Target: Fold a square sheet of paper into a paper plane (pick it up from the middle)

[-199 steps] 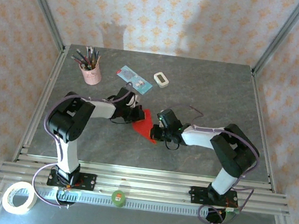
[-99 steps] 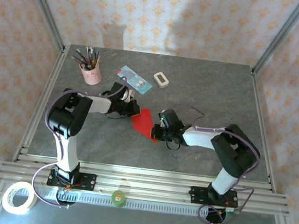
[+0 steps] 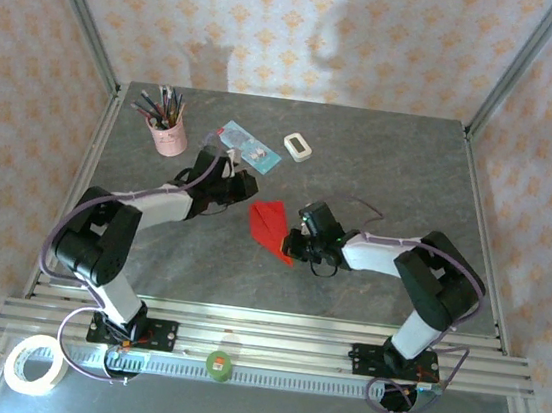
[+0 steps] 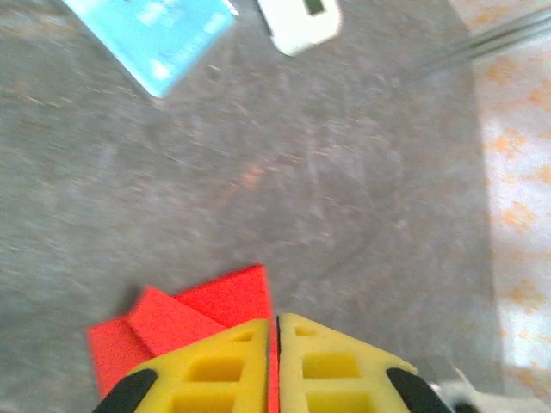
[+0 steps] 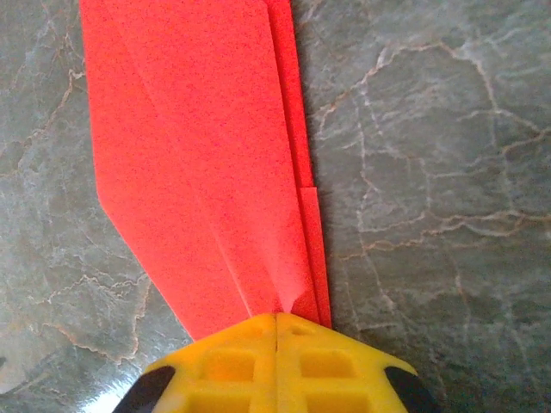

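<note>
The paper plane (image 3: 269, 224) is a bright red folded dart lying on the grey table mid-field, with a dark centre crease. In the right wrist view the paper plane (image 5: 207, 155) narrows down into my right gripper (image 5: 275, 318), whose yellow fingers are shut on its narrow end. My right gripper (image 3: 299, 240) sits at the plane's lower right. My left gripper (image 3: 248, 191) is raised near the plane's upper left corner. In the left wrist view the left gripper (image 4: 276, 323) is shut, with nothing held between its pads.
A pink cup of pens (image 3: 167, 133) stands at the back left. A light blue card (image 3: 248, 146) and a small white block (image 3: 297, 147) lie behind the arms. A tape roll (image 3: 35, 363) and a green item (image 3: 219, 365) rest off the table's front rail.
The left arm has risen from the table and its gripper shifted slightly back and left. The red paper turned and now shows a raised centre crease. The right gripper barely moved.
</note>
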Robot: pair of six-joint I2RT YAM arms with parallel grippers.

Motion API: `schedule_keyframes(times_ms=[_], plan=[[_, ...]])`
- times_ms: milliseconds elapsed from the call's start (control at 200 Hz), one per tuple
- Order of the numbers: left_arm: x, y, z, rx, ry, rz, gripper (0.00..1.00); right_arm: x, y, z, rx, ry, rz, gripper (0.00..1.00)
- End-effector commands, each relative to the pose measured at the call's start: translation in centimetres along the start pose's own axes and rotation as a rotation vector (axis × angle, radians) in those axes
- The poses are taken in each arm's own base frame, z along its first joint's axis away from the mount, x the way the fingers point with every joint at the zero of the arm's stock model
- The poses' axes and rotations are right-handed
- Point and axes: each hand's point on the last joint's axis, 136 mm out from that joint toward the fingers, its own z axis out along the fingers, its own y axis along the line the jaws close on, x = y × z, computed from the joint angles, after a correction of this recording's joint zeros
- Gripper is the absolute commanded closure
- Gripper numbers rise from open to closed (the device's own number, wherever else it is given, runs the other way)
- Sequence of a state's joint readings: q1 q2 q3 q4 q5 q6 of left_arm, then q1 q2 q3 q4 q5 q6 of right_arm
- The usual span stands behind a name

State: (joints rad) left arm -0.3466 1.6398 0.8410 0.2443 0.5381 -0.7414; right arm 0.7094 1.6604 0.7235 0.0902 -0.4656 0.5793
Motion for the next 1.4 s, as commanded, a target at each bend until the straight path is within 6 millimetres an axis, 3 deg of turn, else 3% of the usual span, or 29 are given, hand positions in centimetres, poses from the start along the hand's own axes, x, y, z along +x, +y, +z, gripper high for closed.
schedule_keyframes(times_ms=[0,125,330,475,761,1141,1206,1396], plan=[[2.0,0.3,0.4,0.002,0.018,-0.053,0.86,-1.7,2.2,-1.7,-0.069,-0.054,0.040,0.86],[4.6,-0.1,1.1,0.022,0.090,-0.055,0.85,-3.4,4.0,-2.9,-0.147,-0.125,0.039,0.83],[7.1,-0.7,2.9,0.055,0.184,-0.055,0.89,-3.1,3.9,-1.3,-0.148,-0.077,0.041,0.90],[7.5,-1.2,3.8,0.065,0.204,-0.044,0.91,-3.3,3.6,-0.6,-0.136,-0.072,0.044,0.92],[8.5,0.1,5.3,0.026,0.246,-0.062,0.92,-3.5,1.9,1.1,-0.044,-0.058,0.044,0.94],[9.6,4.1,6.0,-0.161,0.277,-0.097,0.94,-2.1,0.5,2.2,-0.004,0.003,0.044,0.95],[10.4,6.0,6.2,-0.228,0.299,-0.106,0.94,-1.5,0.3,2.0,-0.006,0.022,0.044,0.95],[11.1,8.1,5.9,-0.318,0.306,-0.108,0.95,1.6,-0.8,0.6,-0.014,0.096,0.038,0.95]])
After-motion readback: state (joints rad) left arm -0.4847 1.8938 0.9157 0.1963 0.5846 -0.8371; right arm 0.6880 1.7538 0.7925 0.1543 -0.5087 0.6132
